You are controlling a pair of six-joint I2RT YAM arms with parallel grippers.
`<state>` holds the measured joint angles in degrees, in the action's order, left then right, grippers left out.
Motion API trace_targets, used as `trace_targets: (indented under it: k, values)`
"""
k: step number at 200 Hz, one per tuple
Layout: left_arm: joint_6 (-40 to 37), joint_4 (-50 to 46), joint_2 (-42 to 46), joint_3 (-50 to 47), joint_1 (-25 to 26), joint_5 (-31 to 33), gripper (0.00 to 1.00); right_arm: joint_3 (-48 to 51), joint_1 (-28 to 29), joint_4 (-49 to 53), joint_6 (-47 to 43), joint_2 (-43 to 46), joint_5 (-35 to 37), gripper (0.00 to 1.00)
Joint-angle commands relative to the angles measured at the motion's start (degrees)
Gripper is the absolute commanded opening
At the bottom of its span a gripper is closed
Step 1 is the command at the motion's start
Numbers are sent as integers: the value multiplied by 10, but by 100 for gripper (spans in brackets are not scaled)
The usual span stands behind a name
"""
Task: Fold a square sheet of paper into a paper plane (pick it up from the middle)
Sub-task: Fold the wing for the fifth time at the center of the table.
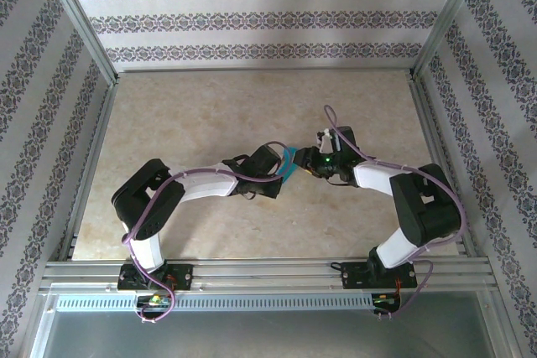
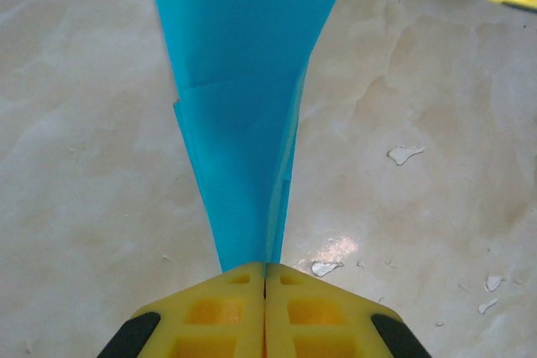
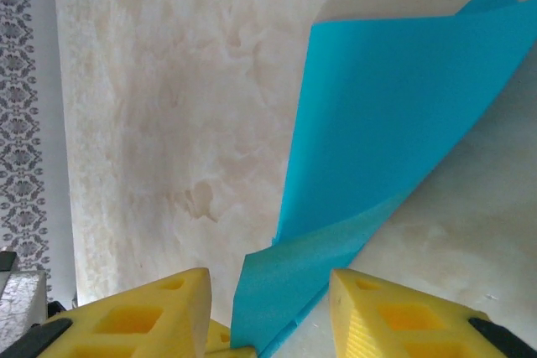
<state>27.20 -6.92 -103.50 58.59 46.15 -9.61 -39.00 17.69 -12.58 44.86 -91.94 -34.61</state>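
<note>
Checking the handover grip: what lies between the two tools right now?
The teal paper fills that gap in the top view. The left tool is shut on its narrow end; the right tool stands open around one corner.

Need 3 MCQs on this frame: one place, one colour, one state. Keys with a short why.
1. Where is the folded paper?
A) far-left corner
B) in the middle, between both claws
C) far-right corner

2. What colour are the fingers of the left claw?
A) red
B) green
C) yellow

3. How does the right claw stand?
A) open, paper between its fingers
B) shut on the paper
C) open, far from the paper

Key:
1 B: the top view shows it between the two wrist ends.
2 C: yellow blocks pinch the paper's narrow end.
3 A: there is a wide gap with the paper's corner in it.
</note>
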Motion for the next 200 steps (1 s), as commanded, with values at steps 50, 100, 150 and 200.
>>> trace_targets:
  k: [50,100,150,200]
  values:
    - [7,43,-23,-11,10,-16,8,-13,9,-43,9,-27,-50,42]
    - [6,48,-23,-16,10,-14,11,-10,9,-35,13,-27,-44,43]
    - [7,52,-29,-18,10,-25,11,-16,12,-10,17,-23,-30,45]
    - [14,61,-38,-20,10,-38,11,-26,17,-7,16,-36,-34,45]
